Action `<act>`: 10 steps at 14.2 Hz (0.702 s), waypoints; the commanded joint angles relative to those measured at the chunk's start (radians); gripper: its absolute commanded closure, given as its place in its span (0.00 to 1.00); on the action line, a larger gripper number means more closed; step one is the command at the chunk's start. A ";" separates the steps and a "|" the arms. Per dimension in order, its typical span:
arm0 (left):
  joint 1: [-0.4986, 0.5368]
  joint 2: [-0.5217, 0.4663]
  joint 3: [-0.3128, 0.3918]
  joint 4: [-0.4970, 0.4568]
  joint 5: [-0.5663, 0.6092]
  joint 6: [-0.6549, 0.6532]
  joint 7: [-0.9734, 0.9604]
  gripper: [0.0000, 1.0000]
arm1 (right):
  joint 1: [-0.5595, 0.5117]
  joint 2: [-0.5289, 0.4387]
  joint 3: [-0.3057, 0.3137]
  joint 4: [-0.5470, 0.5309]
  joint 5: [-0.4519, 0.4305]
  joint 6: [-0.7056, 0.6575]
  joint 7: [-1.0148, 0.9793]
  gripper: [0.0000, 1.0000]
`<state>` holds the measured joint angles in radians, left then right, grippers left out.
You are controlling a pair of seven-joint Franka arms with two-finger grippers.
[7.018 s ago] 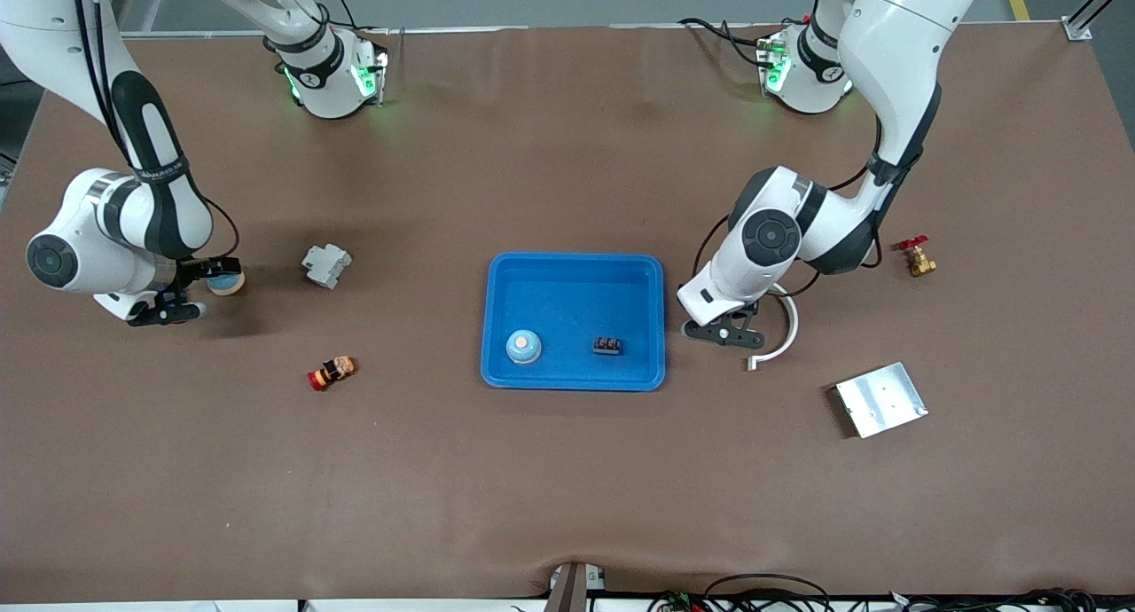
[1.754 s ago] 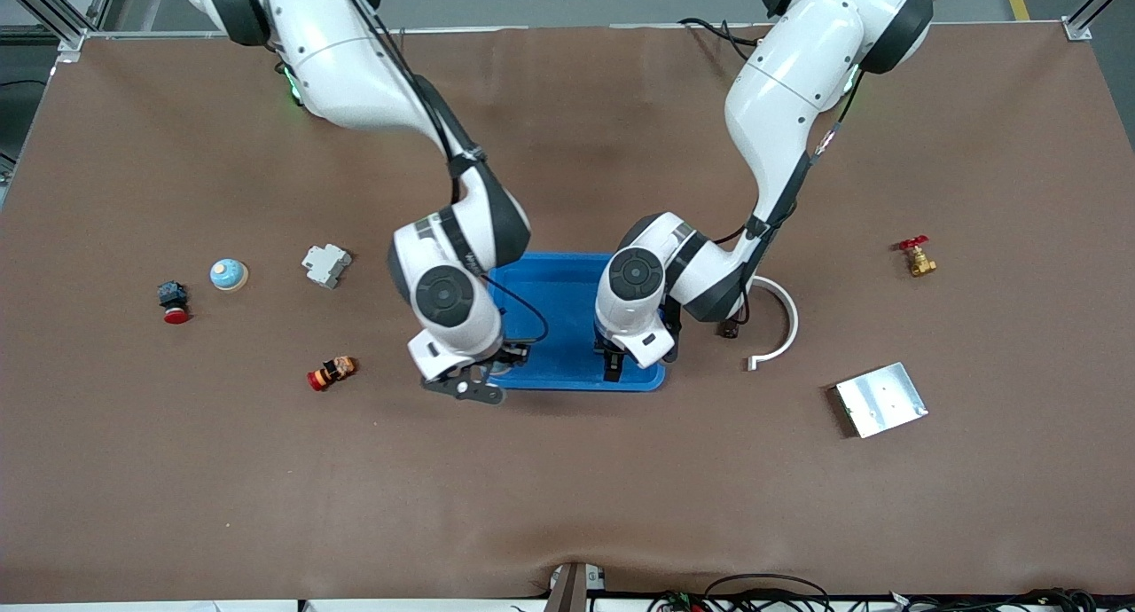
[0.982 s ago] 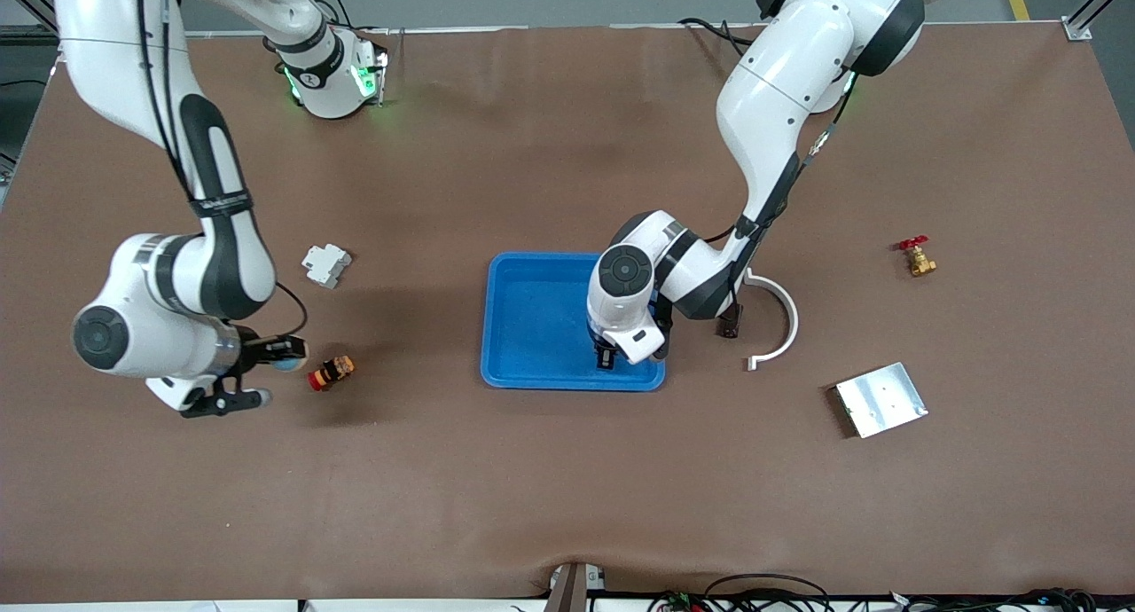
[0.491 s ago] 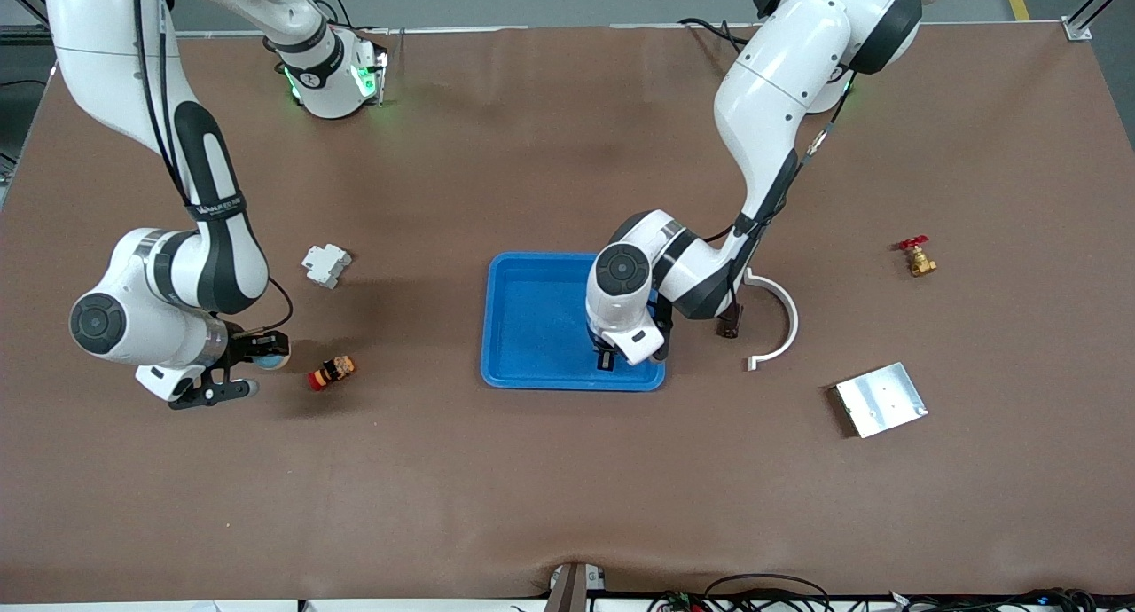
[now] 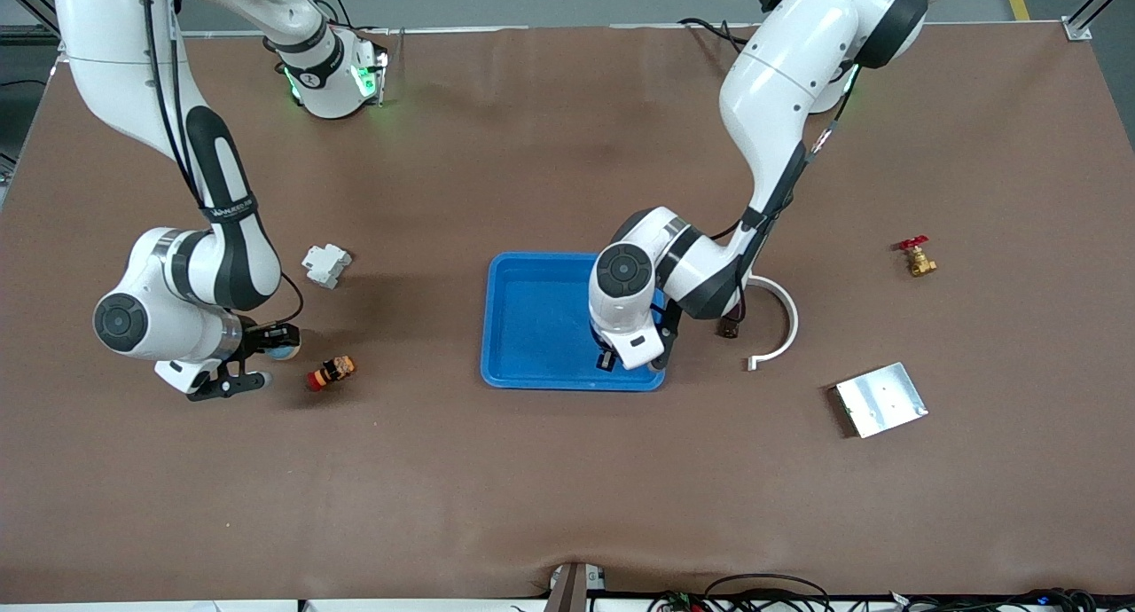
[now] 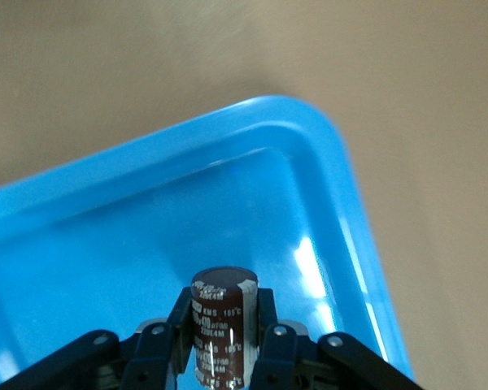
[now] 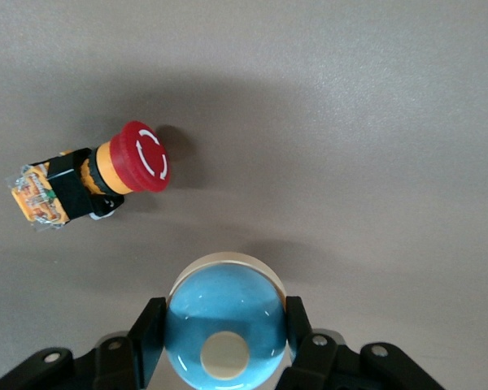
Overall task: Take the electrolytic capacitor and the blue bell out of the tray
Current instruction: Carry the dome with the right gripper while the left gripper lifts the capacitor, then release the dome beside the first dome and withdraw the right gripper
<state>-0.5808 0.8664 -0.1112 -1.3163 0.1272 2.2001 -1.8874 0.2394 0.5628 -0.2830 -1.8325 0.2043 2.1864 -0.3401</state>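
The bell (image 7: 226, 325) is a blue dome with a cream button on top. My right gripper (image 7: 226, 333) is shut on it, low over the table near the right arm's end (image 5: 266, 351). The bell (image 5: 285, 353) is beside a red push button (image 7: 106, 175). The capacitor (image 6: 222, 325) is a dark brown cylinder with white print. It lies on its side between the fingers of my left gripper (image 6: 222, 337), which is shut on it inside the blue tray (image 6: 325, 162). In the front view my left gripper (image 5: 610, 360) is down in the tray (image 5: 532, 328), and the wrist hides most of the capacitor.
The red push button (image 5: 331, 372) lies close to the bell. A white plastic block (image 5: 325, 264) sits farther back. Toward the left arm's end are a small brown part (image 5: 728, 328), a white curved piece (image 5: 780, 319), a metal plate (image 5: 880, 399) and a brass valve (image 5: 916, 259).
My left gripper has shut on the capacitor in the tray and shifted a good way. My right arm has moved a good way toward the red button with the bell in its grip.
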 commanded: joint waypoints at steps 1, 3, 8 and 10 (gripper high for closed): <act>0.005 -0.084 0.005 -0.028 -0.004 -0.089 0.169 1.00 | 0.008 0.008 0.001 -0.014 -0.006 0.007 0.001 0.72; 0.009 -0.116 0.004 -0.044 -0.004 -0.170 0.316 1.00 | 0.011 0.017 0.001 -0.014 -0.006 -0.003 0.001 0.53; 0.085 -0.353 -0.015 -0.352 -0.008 -0.107 0.724 1.00 | 0.008 0.014 0.001 -0.013 0.033 -0.016 0.004 0.00; 0.134 -0.464 -0.018 -0.516 -0.009 -0.009 0.891 1.00 | 0.003 0.006 -0.004 0.024 0.035 -0.077 0.016 0.00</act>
<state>-0.5005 0.5747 -0.1154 -1.5947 0.1272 2.0934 -1.1411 0.2446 0.5867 -0.2818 -1.8363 0.2229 2.1630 -0.3375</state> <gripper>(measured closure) 0.661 0.000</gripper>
